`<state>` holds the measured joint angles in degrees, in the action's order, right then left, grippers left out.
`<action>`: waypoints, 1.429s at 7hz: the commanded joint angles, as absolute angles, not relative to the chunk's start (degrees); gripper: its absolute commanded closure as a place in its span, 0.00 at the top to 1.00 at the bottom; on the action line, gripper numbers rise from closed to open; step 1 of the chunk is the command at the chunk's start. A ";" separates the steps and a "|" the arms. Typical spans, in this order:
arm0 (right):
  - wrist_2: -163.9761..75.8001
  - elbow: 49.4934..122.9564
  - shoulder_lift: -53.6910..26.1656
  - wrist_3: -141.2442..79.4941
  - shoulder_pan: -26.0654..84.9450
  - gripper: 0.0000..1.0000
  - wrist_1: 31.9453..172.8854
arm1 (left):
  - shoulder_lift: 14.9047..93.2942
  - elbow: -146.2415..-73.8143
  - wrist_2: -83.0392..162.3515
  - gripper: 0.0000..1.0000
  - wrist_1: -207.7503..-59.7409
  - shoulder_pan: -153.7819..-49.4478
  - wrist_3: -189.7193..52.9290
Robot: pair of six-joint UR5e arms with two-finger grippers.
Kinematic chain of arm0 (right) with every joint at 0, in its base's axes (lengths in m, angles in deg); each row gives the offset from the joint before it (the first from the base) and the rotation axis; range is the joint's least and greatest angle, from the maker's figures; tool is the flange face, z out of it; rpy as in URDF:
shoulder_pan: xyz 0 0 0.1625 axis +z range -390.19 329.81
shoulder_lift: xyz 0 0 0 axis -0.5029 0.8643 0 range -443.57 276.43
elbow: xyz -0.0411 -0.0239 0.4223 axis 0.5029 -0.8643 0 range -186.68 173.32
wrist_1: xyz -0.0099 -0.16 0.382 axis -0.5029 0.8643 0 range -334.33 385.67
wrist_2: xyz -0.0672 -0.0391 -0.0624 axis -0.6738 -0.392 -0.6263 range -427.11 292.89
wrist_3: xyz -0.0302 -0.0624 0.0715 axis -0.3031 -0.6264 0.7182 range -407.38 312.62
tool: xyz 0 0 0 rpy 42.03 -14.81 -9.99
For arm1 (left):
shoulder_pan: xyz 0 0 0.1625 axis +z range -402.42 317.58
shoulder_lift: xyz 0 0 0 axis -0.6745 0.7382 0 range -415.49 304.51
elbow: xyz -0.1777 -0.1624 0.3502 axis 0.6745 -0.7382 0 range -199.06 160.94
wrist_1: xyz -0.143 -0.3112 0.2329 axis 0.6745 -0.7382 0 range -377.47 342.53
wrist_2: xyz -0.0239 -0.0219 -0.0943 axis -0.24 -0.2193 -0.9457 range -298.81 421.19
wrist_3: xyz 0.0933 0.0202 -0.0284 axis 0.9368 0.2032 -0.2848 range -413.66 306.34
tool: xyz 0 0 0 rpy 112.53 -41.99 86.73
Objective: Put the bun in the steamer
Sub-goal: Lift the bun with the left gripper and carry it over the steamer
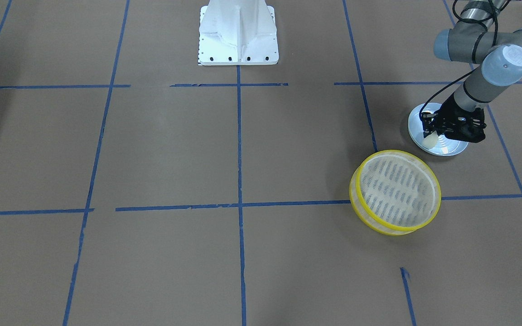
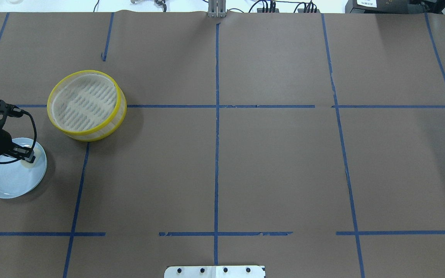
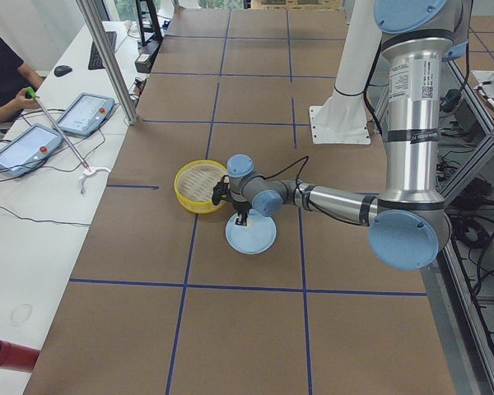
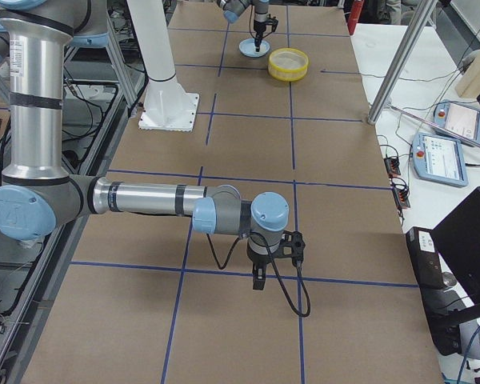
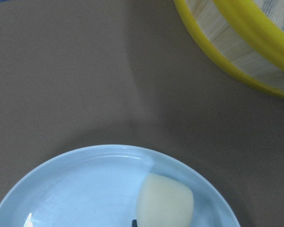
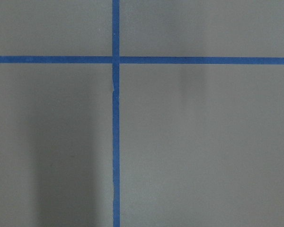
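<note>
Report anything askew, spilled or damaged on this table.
Nothing is spilled or broken. The steamer stands flat and empty, and the bun lies whole on the blue plate, though off centre, near the rim on the steamer's side. Only the blue tape grid has gaps.

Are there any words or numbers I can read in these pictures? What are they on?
Nothing here can be read for sure.
Sticker on the left arm: print too small to read.
Label on the black box: blurred.
Screens beside the table: too small to read.
Bun, steamer, plate: no writing shows.
</note>
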<state>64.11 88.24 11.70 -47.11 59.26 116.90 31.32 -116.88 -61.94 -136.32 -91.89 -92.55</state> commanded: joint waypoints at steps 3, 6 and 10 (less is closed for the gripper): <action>64.11 88.24 11.70 -47.11 59.19 1.00 116.90 | 25.83 -126.85 -67.20 0.30 -133.15 -95.66 -86.99; 64.11 88.24 11.70 -47.11 59.28 1.00 116.90 | 33.12 -137.78 -67.04 0.29 -103.10 -105.16 -75.14; 64.11 88.24 11.70 -47.11 59.19 1.00 116.90 | 61.94 -124.35 -67.30 0.26 -84.17 -106.16 -75.63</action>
<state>64.11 88.24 11.70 -47.11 59.24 116.90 53.12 -132.09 -66.70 -86.00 -107.22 -75.15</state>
